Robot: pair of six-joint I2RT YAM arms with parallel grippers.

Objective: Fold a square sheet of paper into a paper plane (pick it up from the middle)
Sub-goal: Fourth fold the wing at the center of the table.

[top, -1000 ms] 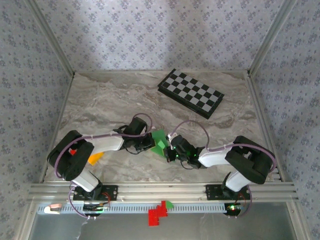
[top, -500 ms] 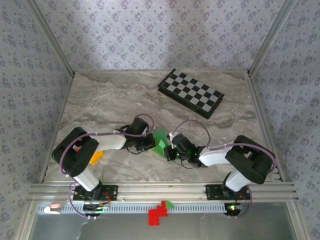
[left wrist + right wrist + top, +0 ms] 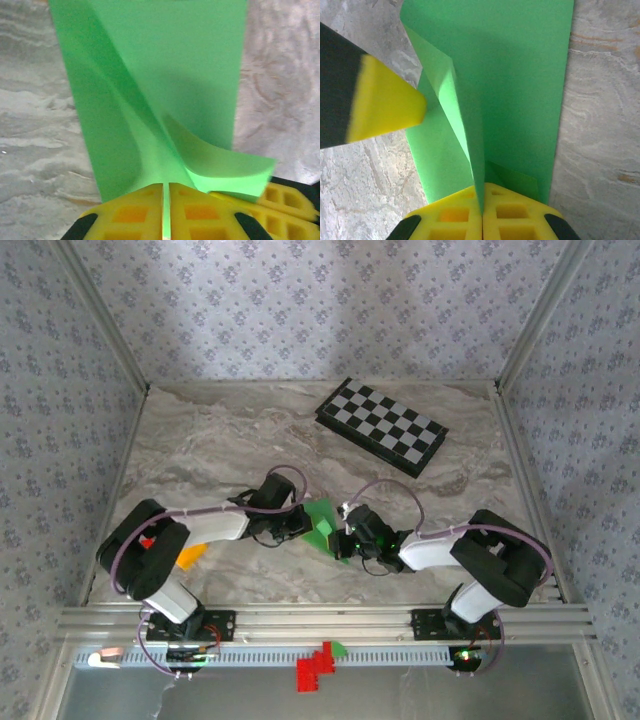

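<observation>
Pinching the square sheet of paper, right fingers clamp an early crease, left fingers are slightly open over it; the dart folds likely remain.

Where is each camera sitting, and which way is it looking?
Top camera: up high behind the robot, looking down at the table; the left arm and right arm show, with the left gripper and right gripper meeting at the green paper.
Left wrist camera: on the left arm, looking along its yellow fingers, slightly open over the paper.
Right wrist camera: on the right arm, looking along its own yellow fingers, pinched on the paper.
Shared: both wrist cameras see the same folded green paper and the table.
</observation>
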